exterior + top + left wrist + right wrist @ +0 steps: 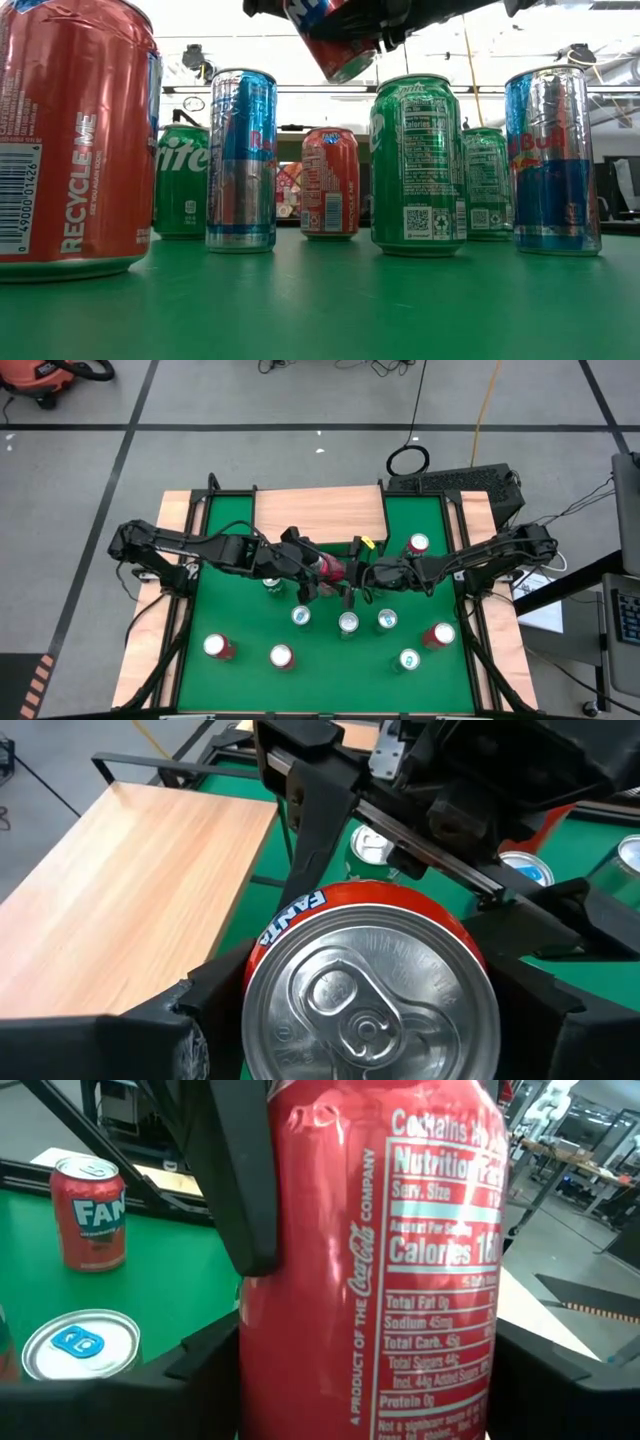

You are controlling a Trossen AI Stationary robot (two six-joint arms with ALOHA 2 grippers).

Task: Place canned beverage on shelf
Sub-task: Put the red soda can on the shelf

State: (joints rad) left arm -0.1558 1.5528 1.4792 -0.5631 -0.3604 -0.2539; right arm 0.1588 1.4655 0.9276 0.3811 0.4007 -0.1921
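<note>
High view: green counter (200, 610), shelf (318, 515) at 12 o'clock; grey taped floor around. Left gripper (308, 572) fingers clenched on red Fanta can (330, 568), mid-counter, aloft. Right gripper (352, 577) fingers astride it, grip unclear. Low view: can (335, 40) tilted above standing cans

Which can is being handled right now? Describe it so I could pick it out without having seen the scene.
Start at the light-wood shelf along the green table's far edge. Just in front of it the left gripper and right gripper meet mid-air. Between them is a red Fanta can, tipped and off the table; every other can stands upright.
</note>
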